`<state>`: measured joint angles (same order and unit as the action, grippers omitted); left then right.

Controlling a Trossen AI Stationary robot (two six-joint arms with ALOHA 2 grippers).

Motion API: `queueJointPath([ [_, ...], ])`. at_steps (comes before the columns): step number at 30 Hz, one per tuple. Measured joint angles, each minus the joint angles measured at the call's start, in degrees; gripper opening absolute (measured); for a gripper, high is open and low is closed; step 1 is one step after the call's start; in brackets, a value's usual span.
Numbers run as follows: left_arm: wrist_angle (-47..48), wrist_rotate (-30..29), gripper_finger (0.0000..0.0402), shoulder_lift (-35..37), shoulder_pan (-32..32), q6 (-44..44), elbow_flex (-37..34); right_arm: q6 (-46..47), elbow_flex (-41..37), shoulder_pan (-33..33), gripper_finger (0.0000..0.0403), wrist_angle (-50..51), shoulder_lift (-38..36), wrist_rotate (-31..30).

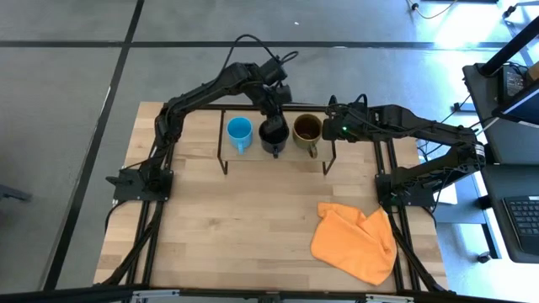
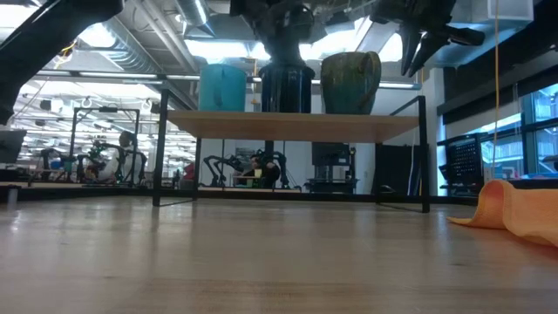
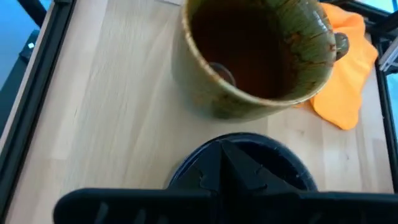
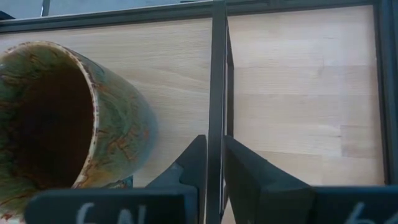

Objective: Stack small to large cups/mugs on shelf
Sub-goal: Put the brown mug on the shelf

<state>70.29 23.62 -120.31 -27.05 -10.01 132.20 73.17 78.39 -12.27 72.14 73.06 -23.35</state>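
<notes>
Three mugs stand upright in a row on the low light-wood shelf [image 1: 255, 156] at the table's far side: a light blue mug [image 1: 239, 132], a black mug [image 1: 274, 138] and an olive-brown mug [image 1: 306, 129]. Each rests on its base, as the low view shows for the black mug [image 2: 285, 87]. My left gripper [image 1: 274, 118] reaches in from the far left and is down on the black mug's top, shut. My right gripper [image 1: 330, 128] hovers just right of the olive mug [image 4: 68, 124], above the shelf's black frame [image 4: 217, 74]. It is open by a narrow gap and empty. My left gripper comes at the black mug from above, fingers pointing down, and is shut at the mug's rim [image 3: 273, 155]. The gripper itself hides the exact place of contact. The mug stands upright with its base on the shelf [image 2: 288, 125].
A crumpled orange cloth [image 1: 354, 240] lies on the tabletop near the right front. The shelf stands on thin black legs [image 2: 159, 157] with open space beneath. Bare wooden tabletop [image 1: 236, 219] stretches in front of the shelf.
</notes>
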Motion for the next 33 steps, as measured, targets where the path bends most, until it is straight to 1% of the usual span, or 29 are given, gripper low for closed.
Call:
queueJointPath([
  [5,-1.2,1.2,0.0004,0.0,0.4,0.2,0.0,-0.1,0.0,0.0,0.0052,0.2,0.0,0.0],
  [15,-2.9,1.4,0.0004,-0.5,1.4,0.0,-0.6,-0.2,0.0,0.0,0.0052,0.4,0.0,0.0],
  [20,-4.1,3.5,0.0003,-1.1,2.0,0.5,-0.6,-0.2,0.0,0.0,0.0052,0.5,0.0,0.0],
  [29,-5.0,3.5,0.0001,-1.4,2.8,0.5,-0.6,-0.2,0.0,0.0,0.0052,0.7,0.0,0.0],
  [33,-4.9,0.7,0.0008,-1.4,2.3,0.6,-0.6,-0.2,0.0,0.0,0.0052,0.6,0.0,0.0],
])
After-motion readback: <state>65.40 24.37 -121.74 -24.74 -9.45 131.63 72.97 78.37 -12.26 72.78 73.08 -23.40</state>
